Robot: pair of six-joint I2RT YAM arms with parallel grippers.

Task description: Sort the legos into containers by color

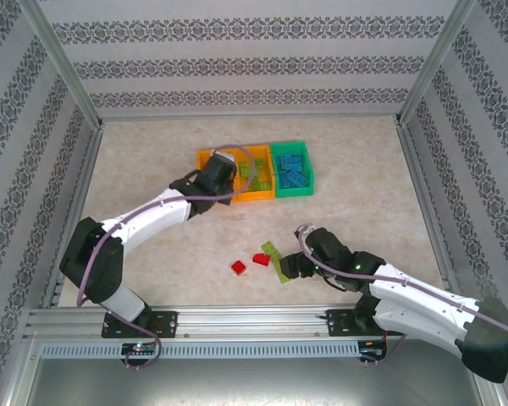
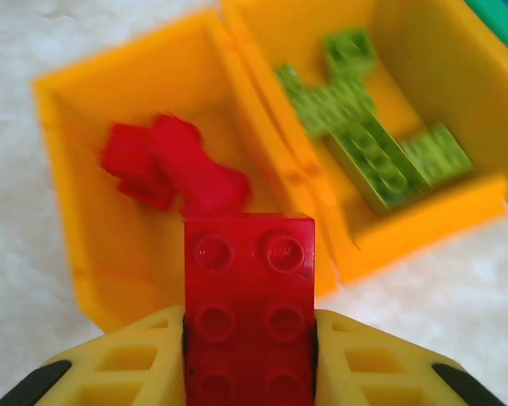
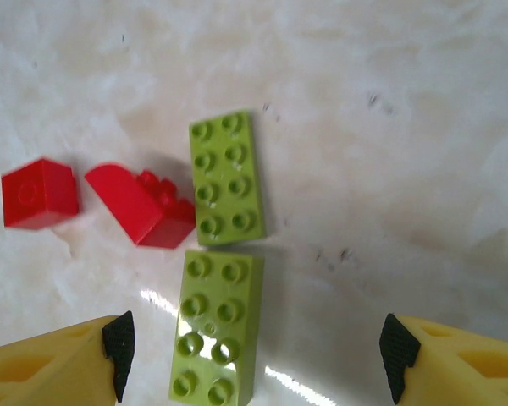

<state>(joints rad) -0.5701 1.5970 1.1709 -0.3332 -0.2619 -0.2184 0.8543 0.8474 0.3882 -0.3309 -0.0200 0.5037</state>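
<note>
Right gripper (image 3: 258,351) wide open, straddling near lime brick (image 3: 216,326) flat on table, fingers clear of it. Just past it: second lime brick (image 3: 227,179), red sloped brick (image 3: 144,205) against its left side, red cube (image 3: 39,193) apart. Farther out, left gripper (image 2: 250,338) clamps a red brick (image 2: 250,288) over the left orange bin (image 2: 68,211), red legos (image 2: 169,165) inside. Lime legos (image 2: 364,135) fill middle orange bin (image 2: 457,59); blue legos (image 1: 292,169) in green bin (image 1: 292,191).

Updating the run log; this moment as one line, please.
left gripper: shut on red brick, over left orange bin | right gripper: open, straddling lime brick on table
</note>
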